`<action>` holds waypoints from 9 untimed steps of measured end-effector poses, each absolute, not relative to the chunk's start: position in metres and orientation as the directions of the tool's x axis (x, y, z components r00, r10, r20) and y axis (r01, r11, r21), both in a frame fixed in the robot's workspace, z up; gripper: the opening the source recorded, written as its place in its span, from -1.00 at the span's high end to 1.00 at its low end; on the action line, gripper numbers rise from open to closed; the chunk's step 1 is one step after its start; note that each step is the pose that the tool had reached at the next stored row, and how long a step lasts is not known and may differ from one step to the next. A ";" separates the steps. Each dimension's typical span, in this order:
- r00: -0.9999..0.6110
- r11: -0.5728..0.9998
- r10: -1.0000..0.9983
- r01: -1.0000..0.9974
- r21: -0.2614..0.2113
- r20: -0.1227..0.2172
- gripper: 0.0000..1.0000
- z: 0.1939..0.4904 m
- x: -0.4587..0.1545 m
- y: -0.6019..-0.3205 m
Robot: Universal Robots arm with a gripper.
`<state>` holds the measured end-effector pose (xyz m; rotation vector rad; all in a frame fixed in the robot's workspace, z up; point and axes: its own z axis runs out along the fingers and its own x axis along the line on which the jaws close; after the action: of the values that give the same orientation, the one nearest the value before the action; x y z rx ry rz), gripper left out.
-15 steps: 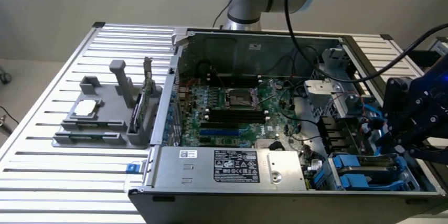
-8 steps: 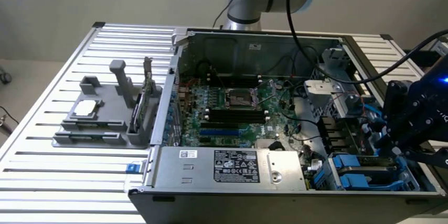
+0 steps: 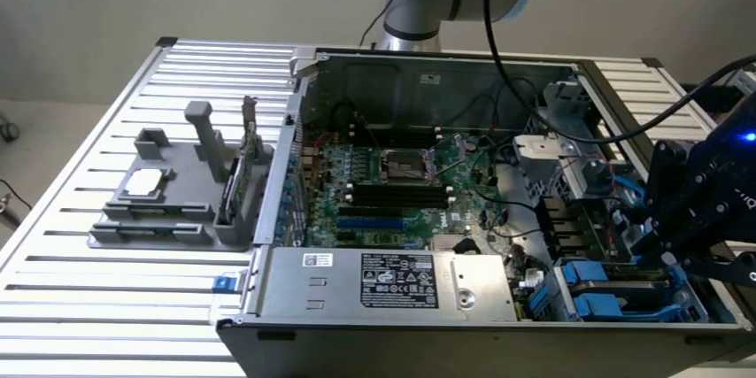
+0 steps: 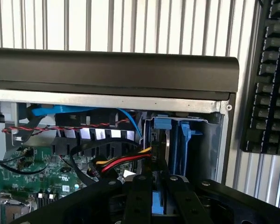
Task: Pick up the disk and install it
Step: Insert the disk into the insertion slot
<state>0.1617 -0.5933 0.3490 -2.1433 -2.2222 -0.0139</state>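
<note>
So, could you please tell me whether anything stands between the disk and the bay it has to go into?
Nothing clearly blocks it. The gripper is opening its jaws at the mouth of the drive bay; a red, yellow and black cable bundle runs close beside it, possibly touching.

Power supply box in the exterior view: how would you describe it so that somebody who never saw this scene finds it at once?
Find the open computer case on the slatted metal table. Along its edge nearest the camera lies a long grey metal box. Unlike the green motherboard behind it and the blue drive bay at the exterior view's right, it carries a printed label.
</note>
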 end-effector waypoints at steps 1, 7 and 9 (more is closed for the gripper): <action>-0.035 0.037 0.999 0.999 -0.032 0.041 0.66 0.349 0.162 -0.591; -0.035 0.036 0.999 0.998 -0.056 0.013 0.66 0.349 0.162 -0.583; -0.035 0.035 0.999 0.997 -0.068 -0.001 0.66 0.349 0.163 -0.581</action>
<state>0.1629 -0.5814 0.3490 -2.1496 -2.2256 0.0759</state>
